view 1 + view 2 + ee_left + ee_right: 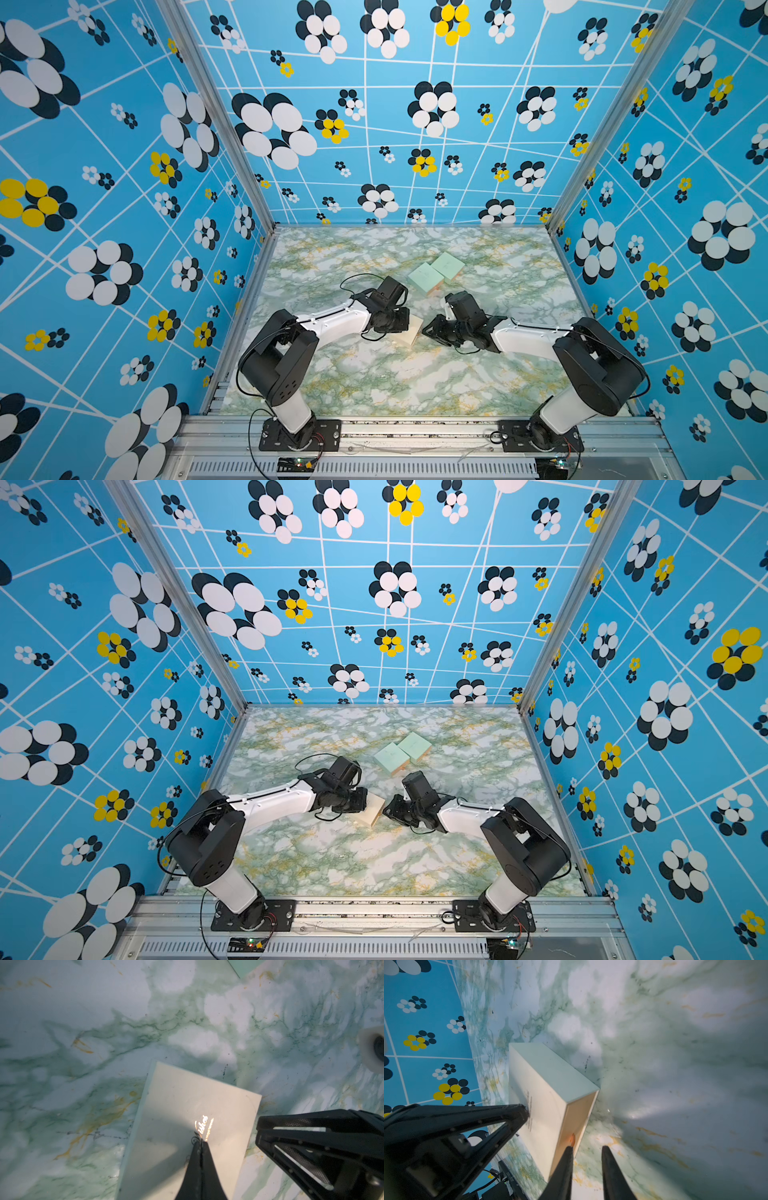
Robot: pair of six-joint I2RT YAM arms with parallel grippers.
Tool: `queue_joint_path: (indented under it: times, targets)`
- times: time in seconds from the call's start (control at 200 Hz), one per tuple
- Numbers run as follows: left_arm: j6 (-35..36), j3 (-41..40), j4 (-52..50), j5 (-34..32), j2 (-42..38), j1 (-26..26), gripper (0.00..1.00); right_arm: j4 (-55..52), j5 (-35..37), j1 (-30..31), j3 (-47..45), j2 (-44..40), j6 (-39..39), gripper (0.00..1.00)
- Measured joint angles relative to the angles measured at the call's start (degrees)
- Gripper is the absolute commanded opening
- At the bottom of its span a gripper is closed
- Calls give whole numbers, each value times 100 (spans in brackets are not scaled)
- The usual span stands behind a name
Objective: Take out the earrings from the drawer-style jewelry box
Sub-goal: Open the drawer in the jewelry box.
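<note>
The drawer-style jewelry box (410, 333) (374, 811) is a cream box lying flat mid-table between both arms. In the left wrist view my left gripper (200, 1142) is shut, its tips resting on the box's lid (187, 1101) beside gold lettering. My right gripper (587, 1148) is open at the box's end face, one fingertip by a small orange pull tab (572, 1139), the other over bare table. The drawer looks pushed in. The earrings are hidden. In both top views the left gripper (400, 322) and right gripper (427, 330) face each other across the box.
Two mint-green square boxes (426, 277) (448, 264) lie side by side just behind the arms, towards the back wall. Patterned blue walls (124, 208) close in the marble table (374, 374) on three sides.
</note>
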Motion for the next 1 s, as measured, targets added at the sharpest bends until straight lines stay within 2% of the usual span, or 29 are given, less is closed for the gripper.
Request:
queue_joint_path:
  times: [1.0]
  targets:
    - [85,61,0,201,81,81,0,426,-44,4,7,190,293,24]
